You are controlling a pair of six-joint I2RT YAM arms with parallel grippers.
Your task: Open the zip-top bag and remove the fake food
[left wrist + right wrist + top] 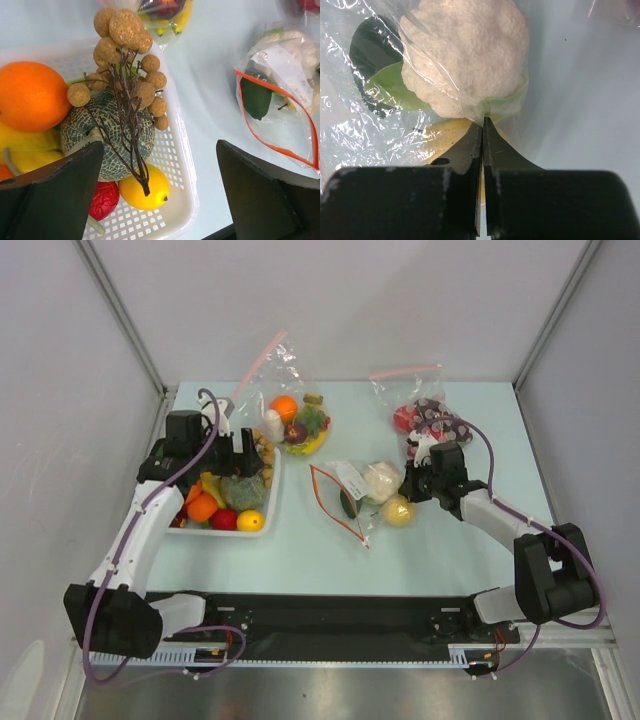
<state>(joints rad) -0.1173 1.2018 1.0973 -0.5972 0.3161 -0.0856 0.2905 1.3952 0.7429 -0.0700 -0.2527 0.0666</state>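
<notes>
The zip-top bag (345,490) lies mid-table with its red-orange rim gaping toward the left. Inside it are a white leafy head (382,478), a yellow fruit (398,510) and a dark green piece (349,505). My right gripper (415,483) is shut on the bag's plastic (365,135) at its right end, just below the white head (465,55). The brown bumpy cluster (127,55) lies out of the bag, on a melon in the white basket (185,165). My left gripper (160,190) is open and empty above that basket (235,532).
The basket also holds an orange (32,95), a lemon (145,187) and a red piece (105,200). Two clear bags with pink zip strips lie at the back, one with an orange and banana (300,420), one with red-purple toys (428,418).
</notes>
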